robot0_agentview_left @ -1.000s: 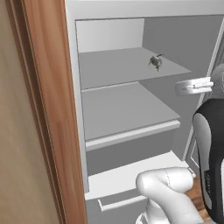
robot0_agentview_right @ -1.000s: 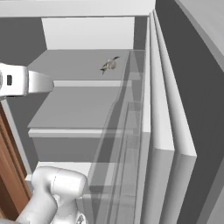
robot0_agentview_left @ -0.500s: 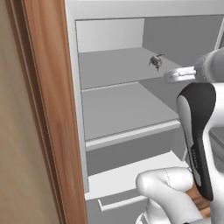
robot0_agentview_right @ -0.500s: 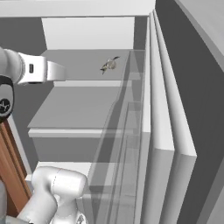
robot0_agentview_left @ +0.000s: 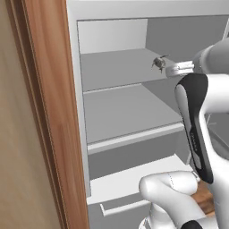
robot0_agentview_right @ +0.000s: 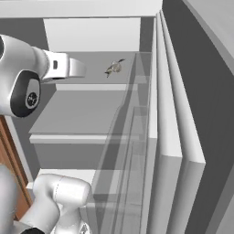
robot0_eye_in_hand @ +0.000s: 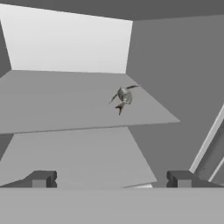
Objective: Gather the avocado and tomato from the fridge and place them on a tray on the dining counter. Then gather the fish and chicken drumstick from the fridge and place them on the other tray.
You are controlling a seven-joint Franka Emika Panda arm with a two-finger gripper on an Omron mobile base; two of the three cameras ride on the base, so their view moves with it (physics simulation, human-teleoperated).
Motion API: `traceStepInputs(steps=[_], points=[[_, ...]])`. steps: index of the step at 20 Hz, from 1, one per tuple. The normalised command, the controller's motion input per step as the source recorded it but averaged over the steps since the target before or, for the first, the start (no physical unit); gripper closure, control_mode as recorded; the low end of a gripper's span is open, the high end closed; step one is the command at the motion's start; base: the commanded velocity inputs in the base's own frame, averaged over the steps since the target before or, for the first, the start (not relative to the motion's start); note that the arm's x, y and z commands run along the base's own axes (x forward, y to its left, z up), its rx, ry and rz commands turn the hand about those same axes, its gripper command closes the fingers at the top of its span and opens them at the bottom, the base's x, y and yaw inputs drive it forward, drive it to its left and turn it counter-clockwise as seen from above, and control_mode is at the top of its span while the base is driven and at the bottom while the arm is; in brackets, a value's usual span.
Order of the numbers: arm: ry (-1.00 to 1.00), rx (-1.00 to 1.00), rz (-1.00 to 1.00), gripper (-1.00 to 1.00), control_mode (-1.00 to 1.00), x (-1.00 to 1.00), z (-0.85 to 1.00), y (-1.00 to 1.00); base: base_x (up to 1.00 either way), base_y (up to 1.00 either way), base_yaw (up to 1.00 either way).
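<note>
Nearest the base cameras, the white arm bends up in front of the open tall plain grey fridge (robot0_agentview_left: 116, 147), whose lower drawer with a horizontal bar handle (robot0_agentview_left: 123, 206) sits just behind the arm's elbow. A reddish-brown wooden cabinet panel (robot0_agentview_left: 53, 112) stands along the fridge's left side. Further in, the two-finger gripper (robot0_eye_in_hand: 111, 179) hangs level with the upper shelves, its jaws spread wide apart with nothing between them; the two dark fingertips (robot0_eye_in_hand: 41, 178) show low in the hand view, over the front of the middle grey shelf (robot0_agentview_left: 125, 112). Beyond and above that shelf, on the upper grey shelf (robot0_agentview_right: 96, 73), lies the small silvery-grey fish (robot0_eye_in_hand: 123, 97) (robot0_agentview_left: 159, 62) (robot0_agentview_right: 114, 67), toward the shelf's right side and well clear of the fingertips. The white back wall (robot0_eye_in_hand: 70, 41) closes the compartment behind it.
</note>
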Motion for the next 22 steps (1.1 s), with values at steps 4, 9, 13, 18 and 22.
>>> traceStepInputs(steps=[4, 9, 13, 18, 22], points=[[0.0, 0.0, 0.0, -1.0, -1.0, 0.36, -0.07, -0.24, 0.0, 0.0, 0.0], [0.0, 0.0, 0.0, -1.0, -1.0, 0.33, -0.07, -0.27, 0.0, 0.0, 0.0], [0.0, 0.0, 0.0, -1.0, -1.0, 0.38, -0.09, -0.13, 0.0, 0.0, 0.0], [0.0, 0.0, 0.0, -1.0, -1.0, 0.43, -0.11, -0.08, 0.0, 0.0, 0.0], [0.0, 0.0, 0.0, -1.0, -1.0, 0.43, -0.04, -0.16, 0.0, 0.0, 0.0]])
